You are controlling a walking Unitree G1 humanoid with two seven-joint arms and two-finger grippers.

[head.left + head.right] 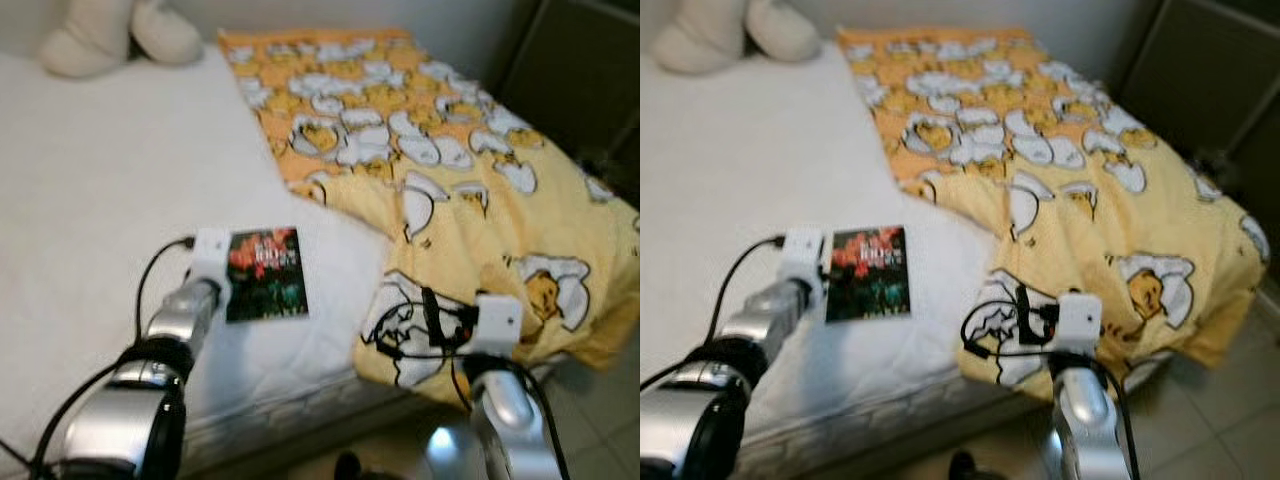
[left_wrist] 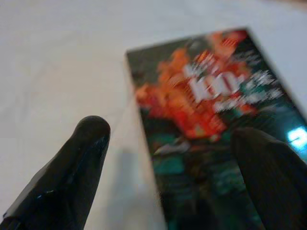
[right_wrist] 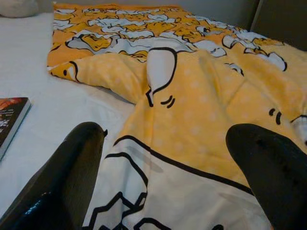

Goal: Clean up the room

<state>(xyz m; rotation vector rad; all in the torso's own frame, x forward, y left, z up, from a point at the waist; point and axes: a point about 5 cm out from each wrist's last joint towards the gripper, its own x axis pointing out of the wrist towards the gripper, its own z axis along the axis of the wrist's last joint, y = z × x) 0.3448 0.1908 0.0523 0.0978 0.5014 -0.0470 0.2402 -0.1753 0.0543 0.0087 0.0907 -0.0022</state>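
A book (image 1: 266,274) with a dark cover and red and green print lies flat on the white bed (image 1: 110,170), near its front edge. My left gripper (image 2: 172,134) is open just above the book's near end. One finger (image 2: 81,158) is over the sheet beside the book and the other finger (image 2: 268,177) is over the cover. My right gripper (image 3: 168,134) is open, low over the rumpled yellow blanket (image 1: 440,170) with its white egg cartoon print. It holds nothing. The book (image 3: 9,120) lies off to its left.
A cream plush toy (image 1: 110,35) sits at the head of the bed. The blanket covers the bed's right half and hangs over the front corner. A dark cabinet (image 1: 580,70) stands at the far right, with tiled floor (image 1: 600,420) below.
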